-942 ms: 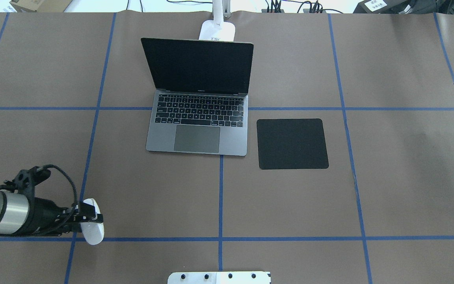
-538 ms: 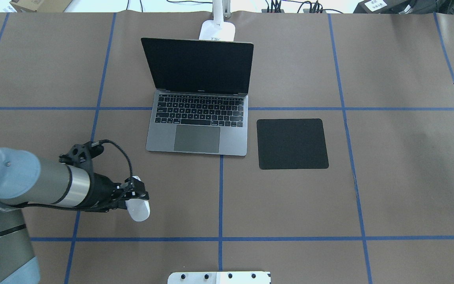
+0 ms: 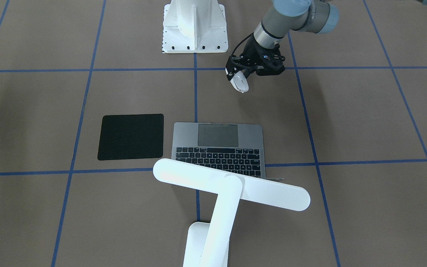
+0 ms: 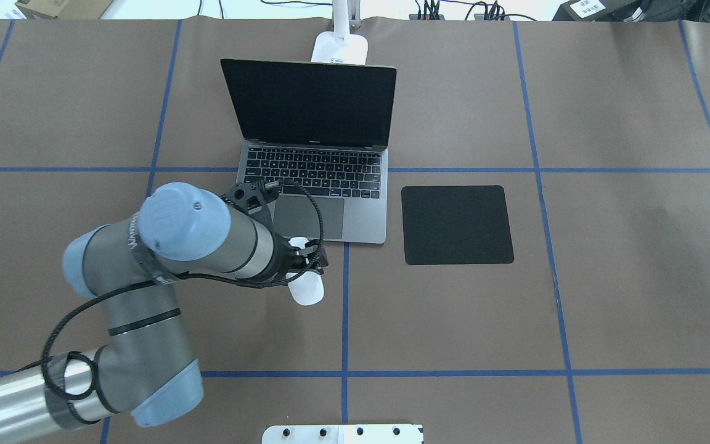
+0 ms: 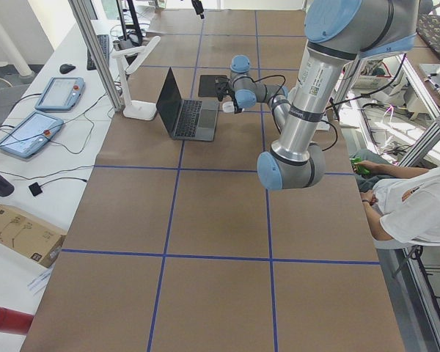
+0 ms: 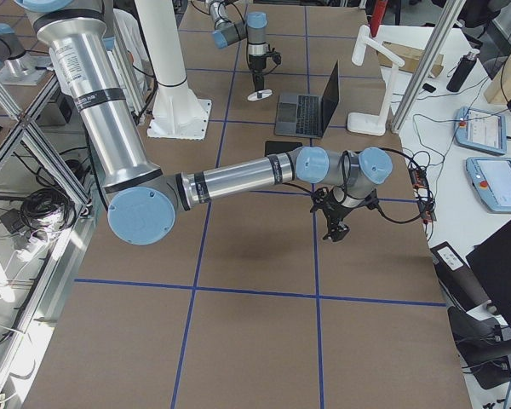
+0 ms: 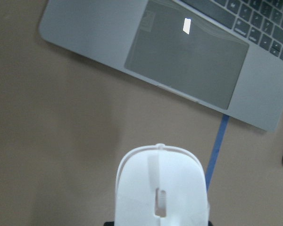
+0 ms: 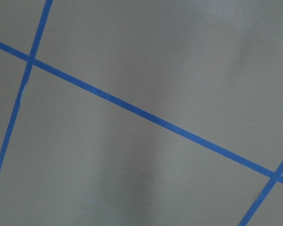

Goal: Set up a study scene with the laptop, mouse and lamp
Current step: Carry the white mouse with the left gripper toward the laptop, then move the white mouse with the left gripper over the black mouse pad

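We find the left gripper (image 4: 309, 261) pinching the mouse (image 4: 306, 288) by its sides, its fingers closed on the white shell. The mouse is held off the table (image 4: 453, 320), just in front of the front edge of the laptop (image 4: 315, 172), near the trackpad (the left wrist view looks along it toward that edge). The laptop is open, its screen dark, with the black mat (image 4: 457, 225) just beside it on the robot's right. The lamp (image 3: 232, 189) stands behind the screen. The right gripper (image 6: 332, 228) hangs over the table, well apart from these; its fingers are spread.
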